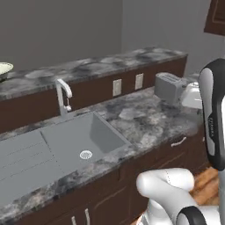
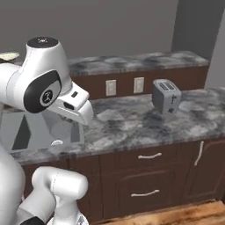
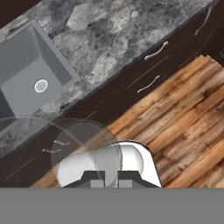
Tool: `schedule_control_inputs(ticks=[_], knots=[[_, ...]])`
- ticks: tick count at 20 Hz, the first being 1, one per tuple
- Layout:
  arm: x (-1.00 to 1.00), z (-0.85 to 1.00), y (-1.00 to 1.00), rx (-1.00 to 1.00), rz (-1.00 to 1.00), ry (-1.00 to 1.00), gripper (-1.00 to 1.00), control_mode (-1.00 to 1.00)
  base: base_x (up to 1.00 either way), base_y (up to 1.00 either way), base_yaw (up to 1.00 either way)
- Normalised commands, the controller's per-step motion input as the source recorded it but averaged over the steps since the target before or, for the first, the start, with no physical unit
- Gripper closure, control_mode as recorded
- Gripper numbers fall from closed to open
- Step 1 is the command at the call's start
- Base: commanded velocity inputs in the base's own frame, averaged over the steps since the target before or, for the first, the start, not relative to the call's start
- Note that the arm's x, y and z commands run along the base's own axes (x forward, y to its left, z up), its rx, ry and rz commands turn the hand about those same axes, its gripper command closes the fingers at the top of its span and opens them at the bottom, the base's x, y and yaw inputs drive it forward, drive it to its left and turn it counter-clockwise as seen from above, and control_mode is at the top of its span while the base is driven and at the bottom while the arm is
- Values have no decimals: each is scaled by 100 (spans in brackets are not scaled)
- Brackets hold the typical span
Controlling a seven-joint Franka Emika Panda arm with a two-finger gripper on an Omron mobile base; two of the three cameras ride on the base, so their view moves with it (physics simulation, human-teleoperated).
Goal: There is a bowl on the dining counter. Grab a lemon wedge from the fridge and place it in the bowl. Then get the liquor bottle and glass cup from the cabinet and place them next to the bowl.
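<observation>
In the hand view, my gripper (image 3: 107,176) is shut on the glass cup (image 3: 83,148). The cup is a translucent tumbler seen as pale rings just ahead of the dark fingertips (image 3: 94,177). I hold it high above the wooden floor, in front of the lower drawers. The bowl (image 1: 4,70), pale and shallow, sits at the far left on the dining counter (image 1: 110,61), a raised grey marbled ledge behind the sink; the bowl (image 2: 9,56) also peeks in at the left edge of the right base view. A corner of the dark brown cabinet (image 1: 216,17) hangs at the top right.
A grey sink (image 1: 83,140) with a faucet (image 1: 63,94) is set into the near counter. A silver toaster (image 2: 166,96) stands on the counter's right part. Below are dark drawers with silver handles (image 2: 149,156). Wooden floor (image 3: 183,113) lies in front.
</observation>
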Motion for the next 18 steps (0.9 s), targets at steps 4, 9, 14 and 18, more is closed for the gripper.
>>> schedule_control_inputs(ticks=[4,9,14,18], knots=[[0,0,0,0,0,0,100,100,-24,99,49],[0,0,0,0,0,0,100,100,-4,100,34],[0,0,0,0,0,0,100,100,0,100,28],[0,0,0,0,0,0,100,100,0,100,25]])
